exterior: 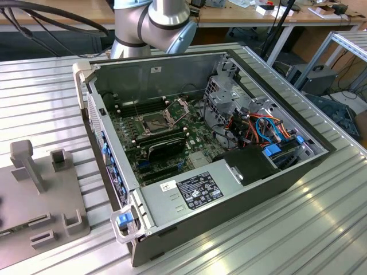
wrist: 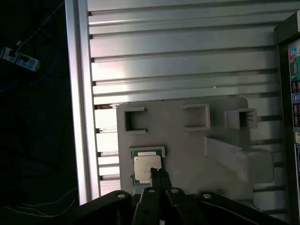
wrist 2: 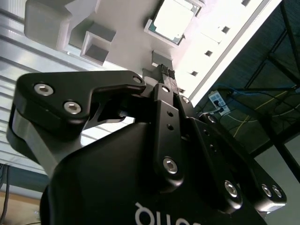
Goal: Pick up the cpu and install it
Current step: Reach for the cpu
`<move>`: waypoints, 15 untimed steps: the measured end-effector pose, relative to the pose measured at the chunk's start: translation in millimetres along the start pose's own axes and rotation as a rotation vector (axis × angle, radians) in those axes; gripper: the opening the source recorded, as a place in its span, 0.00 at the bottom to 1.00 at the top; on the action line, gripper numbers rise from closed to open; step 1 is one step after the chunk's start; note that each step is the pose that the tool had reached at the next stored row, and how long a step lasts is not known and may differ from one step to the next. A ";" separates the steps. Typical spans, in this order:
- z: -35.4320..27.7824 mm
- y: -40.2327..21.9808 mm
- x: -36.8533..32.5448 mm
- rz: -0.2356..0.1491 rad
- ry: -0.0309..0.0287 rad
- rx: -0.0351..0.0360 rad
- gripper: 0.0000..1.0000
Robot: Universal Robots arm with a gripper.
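Note:
The cpu (wrist: 145, 167) is a small silver-grey square chip lying flat in a shallow seat on a grey fixture plate (wrist: 187, 150); it is also seen in the second wrist view (wrist 2: 171, 21). My gripper (wrist: 159, 175) hangs above the plate with its black fingertips pressed together, shut on nothing, and in the first wrist view they overlap the cpu's edge. The second wrist view shows the same closed fingers (wrist 2: 165, 75) some way off from the chip. In the exterior view the arm (exterior: 150, 22) stands behind the open computer case, whose motherboard socket (exterior: 156, 121) has its bracket (exterior: 179, 105) hinged up.
The open computer case (exterior: 229, 189) holds a power supply (exterior: 192, 192), a drive cage (exterior: 226, 94) and cables (exterior: 266, 129). The fixture plate (exterior: 34, 195) at the exterior view's left carries raised blocks and a tall post (exterior: 27, 163). Everything rests on a ribbed aluminium table (exterior: 321, 229).

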State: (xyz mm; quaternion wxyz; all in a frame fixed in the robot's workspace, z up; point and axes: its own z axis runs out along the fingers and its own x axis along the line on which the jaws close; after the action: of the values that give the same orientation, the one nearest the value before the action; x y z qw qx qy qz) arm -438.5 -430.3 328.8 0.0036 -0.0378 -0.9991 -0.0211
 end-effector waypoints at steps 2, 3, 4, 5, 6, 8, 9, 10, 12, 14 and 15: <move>1.1 -4.3 0.0 0.000 0.0019 0.0002 0.11; 1.6 -6.2 -0.1 0.000 0.0029 0.0002 0.11; 2.2 -7.9 -0.2 0.000 0.0038 0.0003 0.11; 2.9 -9.7 -0.3 0.000 0.0051 0.0004 0.11; 3.6 -11.6 -0.5 0.000 0.0065 0.0005 0.11; 5.3 -15.5 -0.8 0.000 0.0096 0.0007 0.11; 6.2 -16.9 -0.9 0.000 0.0111 0.0008 0.11; 8.7 -18.7 -1.1 0.001 0.0149 0.0011 0.11; 14.4 -21.1 -1.3 0.001 0.0240 0.0018 0.11; 16.1 -21.4 -1.2 0.001 0.0277 0.0022 0.11; 16.2 -21.5 -1.3 0.001 0.0275 0.0022 0.11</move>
State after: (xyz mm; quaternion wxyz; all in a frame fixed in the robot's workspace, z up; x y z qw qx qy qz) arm -438.9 -451.1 311.7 0.0174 -0.0380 -0.9989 -0.0205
